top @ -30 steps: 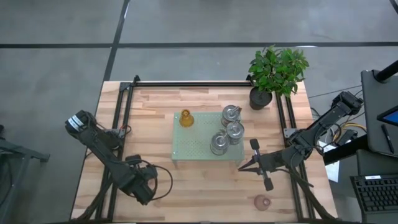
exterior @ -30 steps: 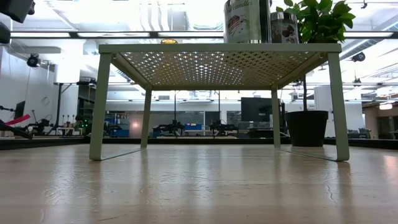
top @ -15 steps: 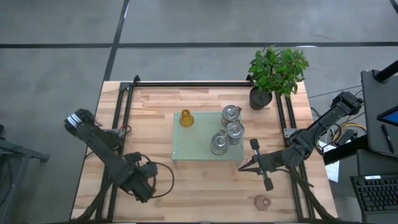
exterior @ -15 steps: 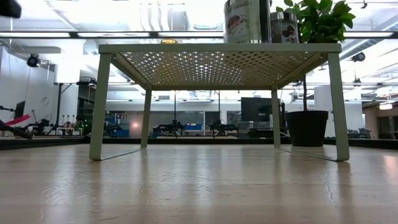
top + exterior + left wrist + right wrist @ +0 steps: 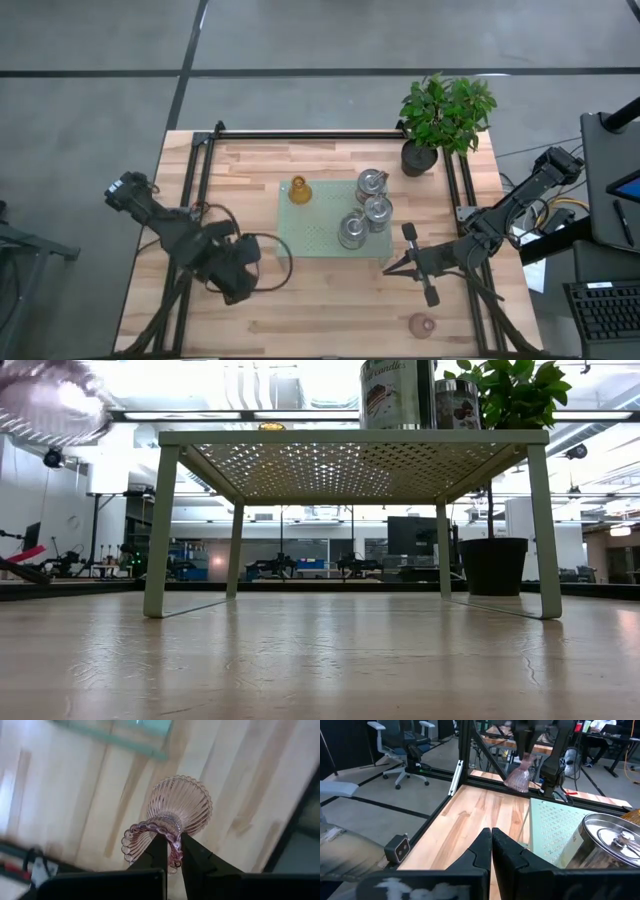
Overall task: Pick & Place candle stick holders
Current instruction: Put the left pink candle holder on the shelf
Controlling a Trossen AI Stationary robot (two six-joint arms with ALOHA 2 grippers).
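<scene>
My left gripper [image 5: 236, 276] hangs over the table's near left part, shut on a pale pink ribbed candle stick holder [image 5: 176, 813]. That holder also shows in the right wrist view [image 5: 519, 777] and at the low view's top left [image 5: 52, 396]. An amber holder [image 5: 298, 190] and three silvery canisters [image 5: 371, 183] [image 5: 378, 210] [image 5: 352, 231] stand on the green tray [image 5: 312, 236]. Another pink holder [image 5: 423, 323] stands on the table near the right front. My right gripper [image 5: 390, 268] waits shut, right of the tray. My left gripper pinches the pink holder's scalloped rim [image 5: 171, 833] between its two fingers, coming from above and pointing steeply down. The holder hangs below the fingers with its flared ribbed end [image 5: 186, 800] downward, lifted clear of the table.
A potted green plant [image 5: 446, 108] stands at the table's far right corner. The tray is raised on four legs [image 5: 161, 530]. Black frame rails [image 5: 196, 190] run along the table's left, right and far edges. Bare wood lies left of and in front of the tray.
My left gripper has risen and gone toward the table's far edge and the tray, staying shut on the pink holder. The holder has come up into the low view's top left corner, clear of the table.
</scene>
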